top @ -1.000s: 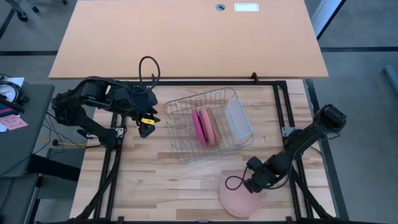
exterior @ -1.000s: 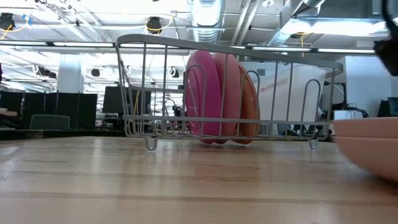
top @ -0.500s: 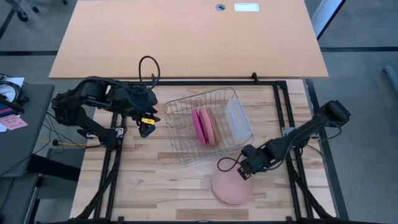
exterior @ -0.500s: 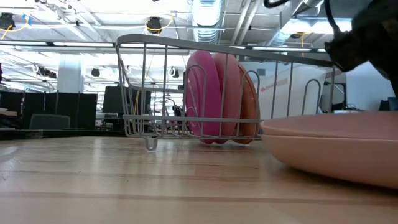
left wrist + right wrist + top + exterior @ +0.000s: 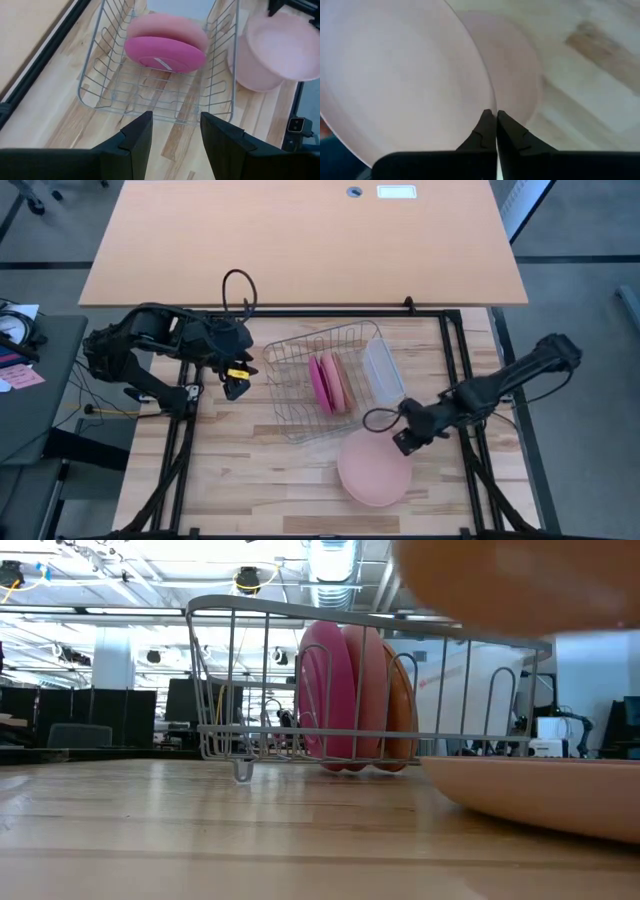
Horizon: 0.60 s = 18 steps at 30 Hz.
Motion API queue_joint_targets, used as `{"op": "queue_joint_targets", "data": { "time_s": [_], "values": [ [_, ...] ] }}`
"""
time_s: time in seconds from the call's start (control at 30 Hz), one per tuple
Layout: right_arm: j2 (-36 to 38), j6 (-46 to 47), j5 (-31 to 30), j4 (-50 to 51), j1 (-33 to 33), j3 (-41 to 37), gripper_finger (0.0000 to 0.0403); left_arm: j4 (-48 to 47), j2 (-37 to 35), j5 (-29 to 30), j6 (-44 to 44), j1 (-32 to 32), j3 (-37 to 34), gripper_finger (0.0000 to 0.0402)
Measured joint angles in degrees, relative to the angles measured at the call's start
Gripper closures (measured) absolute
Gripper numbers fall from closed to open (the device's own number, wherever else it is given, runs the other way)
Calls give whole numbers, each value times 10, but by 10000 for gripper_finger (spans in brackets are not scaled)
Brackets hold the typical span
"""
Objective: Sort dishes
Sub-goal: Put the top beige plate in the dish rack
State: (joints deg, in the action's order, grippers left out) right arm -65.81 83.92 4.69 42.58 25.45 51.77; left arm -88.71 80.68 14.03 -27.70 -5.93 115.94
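High view: my right gripper (image 5: 401, 442) pinches the pale pink plate (image 5: 375, 469); left gripper (image 5: 234, 383) hangs open; I read no labels.

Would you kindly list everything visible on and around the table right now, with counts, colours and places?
Held plate: one, pale pink, lifted near the table's front, right of centre, pinched at its rim.
Racked plates: about three, magenta, pink and orange, upright in the rack.
Rack: one, grey wire, mid-table.
Tub: one, translucent, in the rack's right end.
Table: one, light wood.
Left gripper: open, empty, left of the rack.
Right gripper: shut on the held plate.
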Motion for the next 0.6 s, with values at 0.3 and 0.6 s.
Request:
{"op": "queue_joint_targets", "data": {
  "time_s": [0.3, 0.6],
  "values": [
    [56, -18, -23, -24, -7, 105, 403, 58, 0, 4, -13, 20, 0, 240],
    [56, -129, -125, -157, -94, 193, 403, 165, 0, 25, -23, 63, 0, 240]
  ]
}}
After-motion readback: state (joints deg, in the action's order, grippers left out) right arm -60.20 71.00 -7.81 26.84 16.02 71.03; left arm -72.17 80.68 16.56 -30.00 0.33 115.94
